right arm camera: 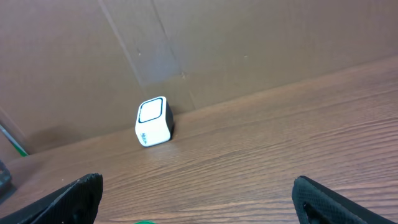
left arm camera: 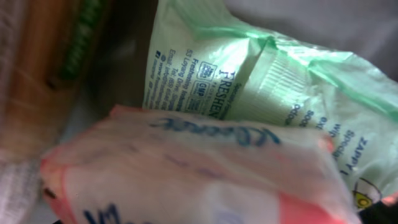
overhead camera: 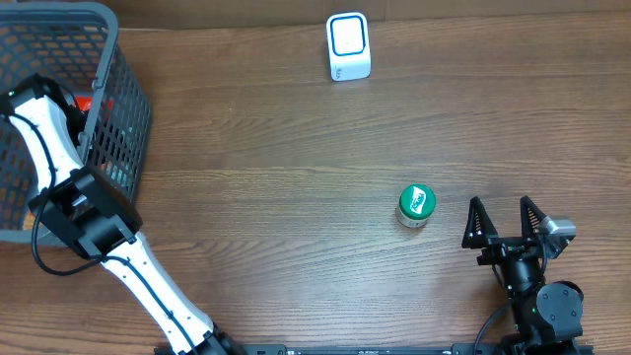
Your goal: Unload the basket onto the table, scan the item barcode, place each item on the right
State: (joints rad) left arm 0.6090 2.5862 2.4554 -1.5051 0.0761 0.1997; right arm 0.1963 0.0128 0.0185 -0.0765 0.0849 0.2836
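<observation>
Reaching into the basket point(overhead camera: 126, 113) on the surface's point(overhead camera: 276, 197) left, the left claw is mostly hidden, so how far it is open or closed cannot be told. The pink packet point(left arm camera: 199, 168) inside lies against a slick green pouch point(left arm camera: 261, 81) and may slip when gripped. The right claw point(overhead camera: 501, 209) stands apart.

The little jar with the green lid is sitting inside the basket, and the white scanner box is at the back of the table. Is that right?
Not quite. The jar with the green lid stands on the table, near the right gripper, not inside the basket. The overhead view shows this. The white scanner box is at the back of the table, as you said.
</observation>
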